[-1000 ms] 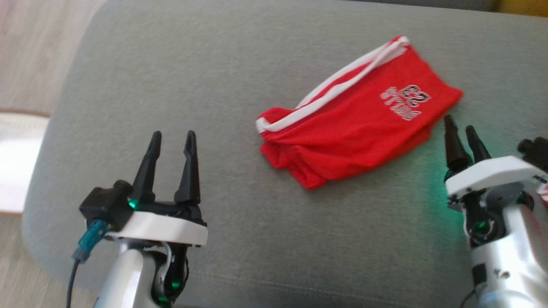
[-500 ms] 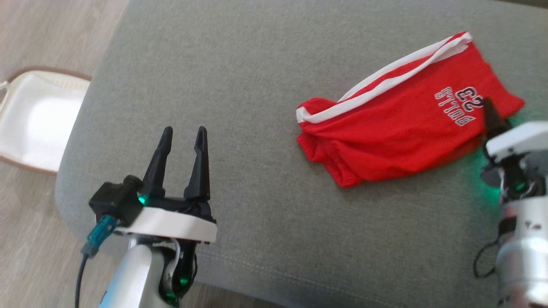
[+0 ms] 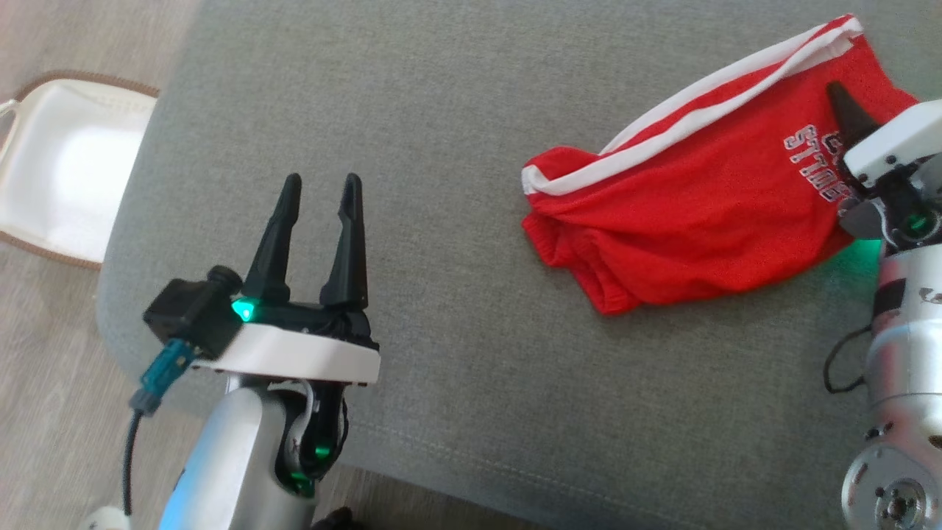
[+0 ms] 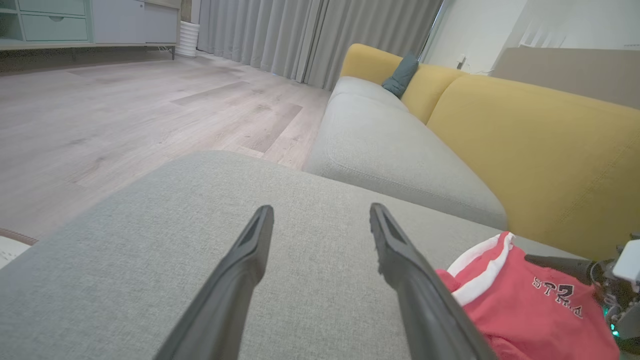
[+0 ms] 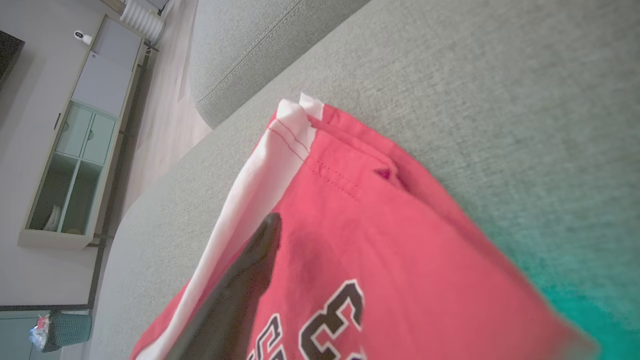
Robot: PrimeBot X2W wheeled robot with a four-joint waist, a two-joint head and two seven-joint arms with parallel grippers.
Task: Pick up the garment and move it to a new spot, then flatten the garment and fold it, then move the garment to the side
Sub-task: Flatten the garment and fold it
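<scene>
Red shorts (image 3: 699, 199) with white side stripes and printed lettering lie crumpled on the grey cushion (image 3: 478, 110), at the right. My right gripper (image 3: 846, 103) is at their right edge, closing. One dark finger (image 3: 839, 103) rests on top of the cloth near the lettering. In the right wrist view that finger (image 5: 240, 280) lies on the red fabric (image 5: 400, 250), and the other finger is hidden under it. My left gripper (image 3: 320, 180) stands open over bare cushion at the lower left, well apart from the shorts (image 4: 530, 310), nothing between its fingers (image 4: 240, 280).
A white bag (image 3: 59, 169) with a brown rim sits on the wooden floor, left of the cushion. Beyond the cushion runs a sofa with a grey seat (image 4: 390, 150) and a yellow back (image 4: 525, 140). The cushion's front edge (image 3: 441, 471) is close to my arms.
The head camera has shifted, so the whole picture moved. My right gripper has gone forward from beside the shorts onto their lettered corner, one finger now over the cloth. The left gripper stays open.
</scene>
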